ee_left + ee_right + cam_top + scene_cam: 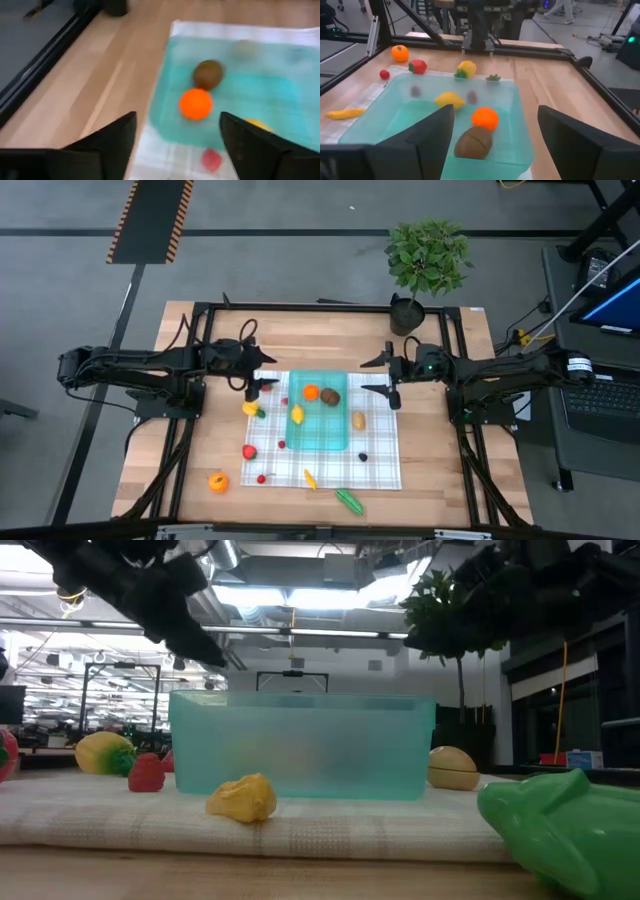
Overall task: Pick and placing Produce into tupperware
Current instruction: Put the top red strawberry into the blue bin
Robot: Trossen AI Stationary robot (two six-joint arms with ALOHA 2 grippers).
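While both arms hung over the wooden table (200,430), the tupperware (320,412) sat on the checked cloth (380,465) near table centre, long side running away from the front edge. Inside it lay an orange ball (311,392), a brown piece (330,397) just beside the ball, and a yellow piece (297,414) by the left wall; the right wrist view showed the same three (485,118), (474,142), (449,100).

Left gripper (254,387) stood just off the container's far left corner, fingers apart and holding nothing; its wrist view looked past them at the orange ball (195,103) and brown piece (208,74). Right gripper (393,378) was at the far right corner, jaws also spread wide and empty, facing across the container.

Loose produce outside the container:
- yellow-green piece (251,409) on the cloth's left edge, near the left gripper
- red strawberry-like piece (249,451) on the cloth
- tan piece (358,420) just right of the container
- small dark piece (363,456) on the cloth
- small yellow piece (310,478) near the cloth's front edge
- green piece (349,500) on bare wood at front
- orange piece (218,482) on bare wood, front left

A potted plant (425,260) stood at the far edge.
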